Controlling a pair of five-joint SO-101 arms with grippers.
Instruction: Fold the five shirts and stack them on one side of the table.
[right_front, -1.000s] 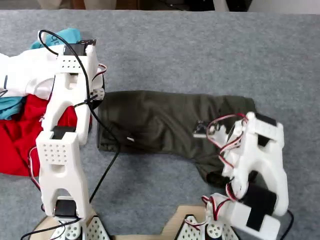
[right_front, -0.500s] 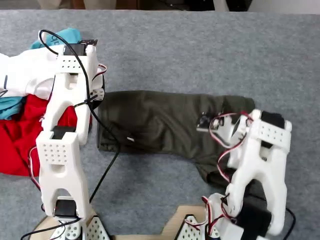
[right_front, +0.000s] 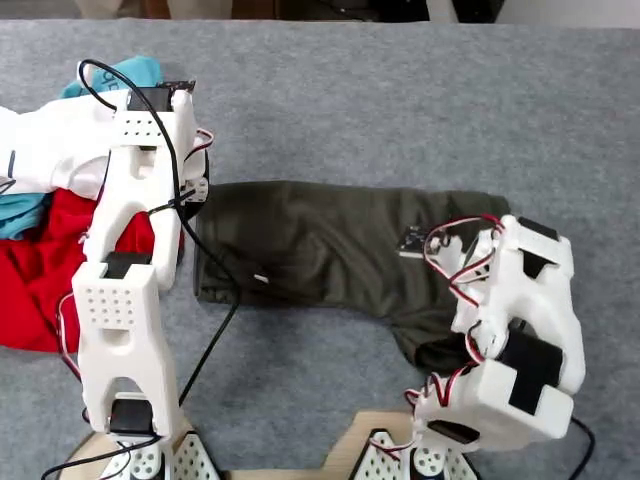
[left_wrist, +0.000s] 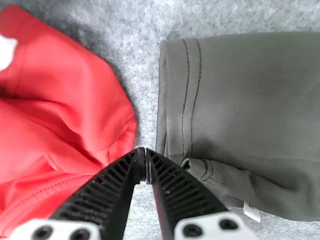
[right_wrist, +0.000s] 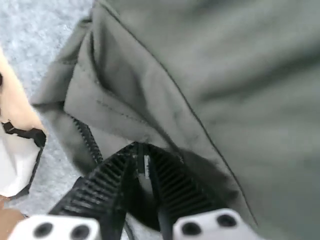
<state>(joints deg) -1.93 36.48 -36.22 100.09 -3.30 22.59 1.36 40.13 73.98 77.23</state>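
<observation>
From the high view we see the olive shirt (right_front: 310, 245) spread flat across the middle of the grey table (right_front: 400, 100), its long side running from 9 to 3 o'clock, with one corner trailing toward 5 o'clock under the right arm (right_front: 515, 300). The left arm (right_front: 125, 250) stands over the shirt's 9 o'clock edge. Beyond it, at 9 to 10 o'clock, the red shirt (right_front: 35, 275), a white shirt (right_front: 45, 140) and a teal shirt (right_front: 135, 70) lie heaped together at the table's edge. Open table runs from 11 round to 3 o'clock of the olive shirt, out to the far edge, with a narrower strip at 6 o'clock before the wooden base (right_front: 365, 430). In the left wrist view the left gripper (left_wrist: 141, 152) has its jaws pressed together with nothing between them. It is poised over the bare strip of table that parts the red shirt (left_wrist: 55, 115) from the stitched hem of the olive shirt (left_wrist: 240, 100); the two shirts are near but apart. In the right wrist view the right gripper (right_wrist: 141, 150) also has its jaws together, just above a folded corner of the olive shirt (right_wrist: 225, 60); we cannot tell whether any cloth is caught between them. Bare table (right_wrist: 35, 30) shows just past that corner.
</observation>
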